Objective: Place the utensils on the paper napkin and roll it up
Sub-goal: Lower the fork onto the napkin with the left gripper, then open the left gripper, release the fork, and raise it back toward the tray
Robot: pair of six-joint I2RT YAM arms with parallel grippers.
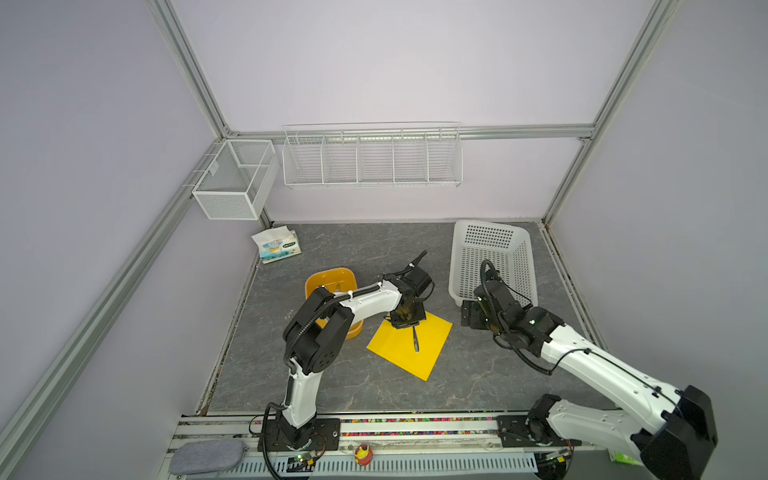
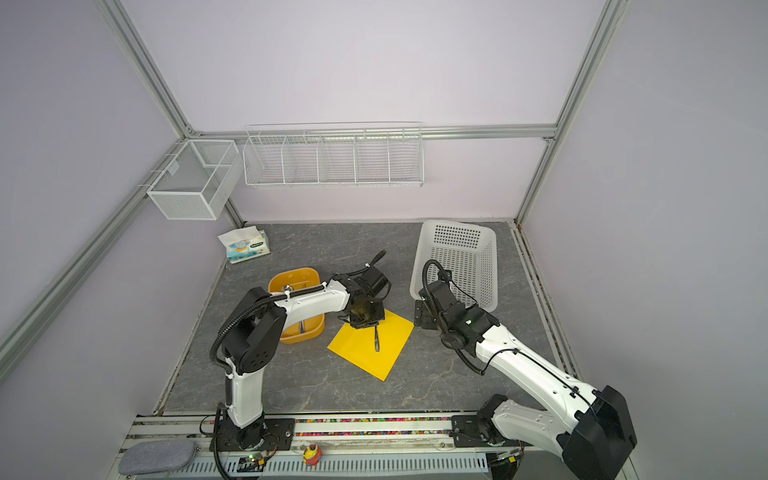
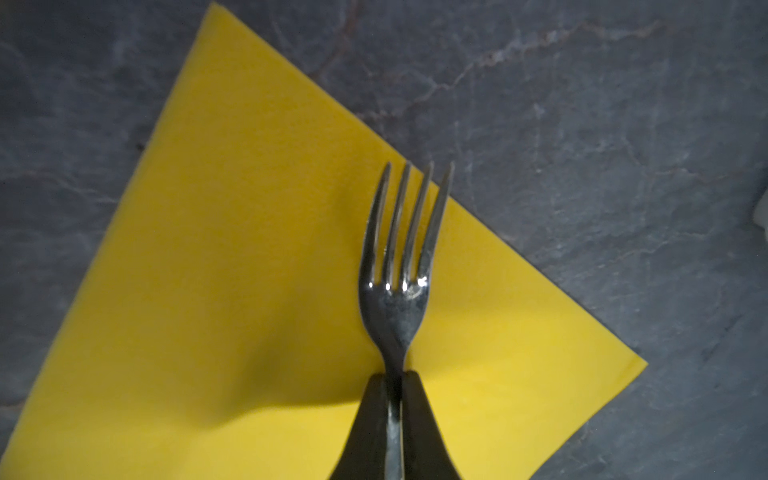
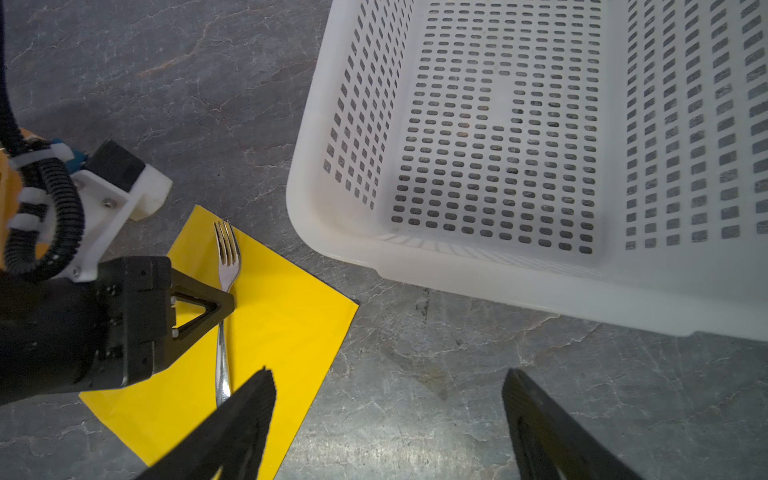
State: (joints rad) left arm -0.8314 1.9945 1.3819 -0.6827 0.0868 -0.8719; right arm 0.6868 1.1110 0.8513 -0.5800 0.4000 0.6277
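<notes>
- Fork and paper napkin sit mid-bench in both top views, with one corner of the yellow square toward the front edge.
- The left gripper stands over the napkin's rear part, clamped on the fork. Only the handle shows, because the gripper hides the tined end.
- The right gripper hovers beside the white basket, toward the right edge.
- A second utensil lies in the orange tray, mostly covered by the left arm.
- In the left wrist view both fingers pinch the fork's neck just below the head, and the tines lie over yellow paper near one edge.
- The handle is cut off there. It cannot be told whether the metal rests on the paper or hangs just above it.
- In the right wrist view the right jaws stand wide apart with nothing between them, above bare bench between napkin and basket. The fork looks level with the sheet.
- The release probably goes best if the fork is settled flat before the left jaws part.
- The gripper should then lift straight up, so the thin paper is not dragged or creased.
- Room should be left alongside the fork for the second utensil.
</notes>
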